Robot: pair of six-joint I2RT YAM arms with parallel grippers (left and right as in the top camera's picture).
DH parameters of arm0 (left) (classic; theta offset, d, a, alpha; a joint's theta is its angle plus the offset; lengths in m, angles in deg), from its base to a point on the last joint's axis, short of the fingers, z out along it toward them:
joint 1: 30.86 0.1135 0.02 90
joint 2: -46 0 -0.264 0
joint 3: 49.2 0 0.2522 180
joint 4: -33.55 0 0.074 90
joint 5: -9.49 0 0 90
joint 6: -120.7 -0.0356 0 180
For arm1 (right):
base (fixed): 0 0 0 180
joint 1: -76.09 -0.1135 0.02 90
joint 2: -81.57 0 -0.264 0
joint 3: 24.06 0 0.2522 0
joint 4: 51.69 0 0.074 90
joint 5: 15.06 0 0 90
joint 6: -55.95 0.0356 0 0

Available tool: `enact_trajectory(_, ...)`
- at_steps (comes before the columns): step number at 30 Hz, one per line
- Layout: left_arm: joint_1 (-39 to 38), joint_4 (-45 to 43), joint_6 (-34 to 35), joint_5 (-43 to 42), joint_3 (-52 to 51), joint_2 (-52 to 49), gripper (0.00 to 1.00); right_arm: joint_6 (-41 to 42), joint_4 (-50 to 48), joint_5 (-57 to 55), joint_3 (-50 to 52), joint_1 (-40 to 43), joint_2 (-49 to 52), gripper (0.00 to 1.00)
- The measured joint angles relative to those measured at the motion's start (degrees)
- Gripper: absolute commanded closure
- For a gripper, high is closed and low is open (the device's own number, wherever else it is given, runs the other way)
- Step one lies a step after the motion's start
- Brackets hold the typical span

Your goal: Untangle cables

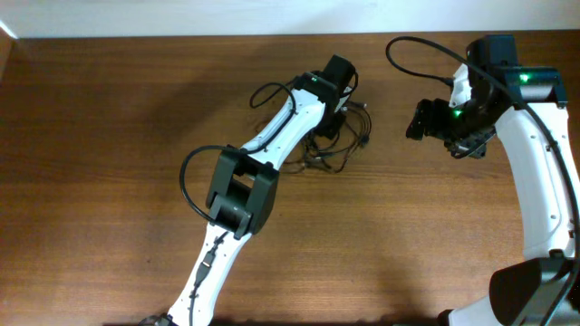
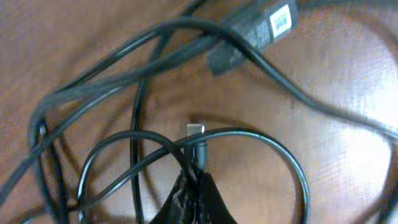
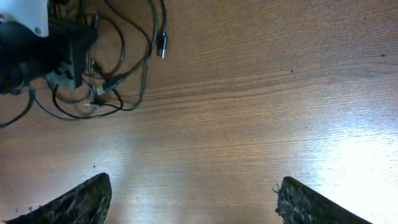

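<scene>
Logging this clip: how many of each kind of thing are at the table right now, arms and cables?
White robot arms: 2, the left arm and the right arm
Black cable tangle: 1, strands too knotted to count separately
Total: 3

Left pincer (image 2: 198,190) pinched closed; right pincer (image 3: 193,202) spread wide, hovering.
</scene>
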Motion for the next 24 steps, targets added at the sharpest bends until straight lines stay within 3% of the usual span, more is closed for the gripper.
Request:
enact_trajectory(3, 0.04, 14.12, 0.00, 0.37, 17.03, -1.79, 1.00, -0.61, -0.24, 1.36, 0.02, 0.00, 0.00, 0.14)
enact_trajectory(5, 0.04, 24.74, -0.02, -0.15, 35.36, -1.88, 1.00, -3.21, -1.18, 7.72, 0.04, 0.00, 0.00, 0.15)
enact_trajectory(7, 0.11, 29.20, 0.00, -2.38, 46.18, 0.44, 1.00, -4.87, -4.35, 15.02, 0.20, 0.00, 0.00, 0.25)
enact_trajectory(8, 0.24, 30.62, 0.00, -3.48, 46.60, 2.97, 1.00, -5.66, -7.43, 21.22, 0.28, -0.04, 0.02, 0.29)
enact_trajectory(13, 2.84, 33.22, 2.19, -10.36, 46.64, 12.07, 1.00, -0.87, -21.75, 34.32, 0.46, -4.79, 0.02, 0.29)
enact_trajectory(14, 4.81, 34.18, 3.50, -14.93, 46.75, 18.16, 1.00, 3.10, -25.35, 34.82, 0.55, -6.29, 0.02, 0.28)
enact_trajectory(17, 7.82, 34.95, 4.59, -24.22, 46.88, 21.64, 1.00, 13.11, -34.01, 31.41, 0.50, -10.95, 0.02, 0.28)
enact_trajectory(19, 8.83, 35.34, 4.81, -29.18, 46.90, 21.66, 1.00, 16.81, -39.58, 29.97, 0.57, -13.51, 0.02, 0.18)
enact_trajectory(24, 10.38, 33.83, 4.98, -39.87, 46.90, 21.66, 1.00, 23.10, -46.12, 27.56, 0.59, -15.45, 0.11, 0.18)
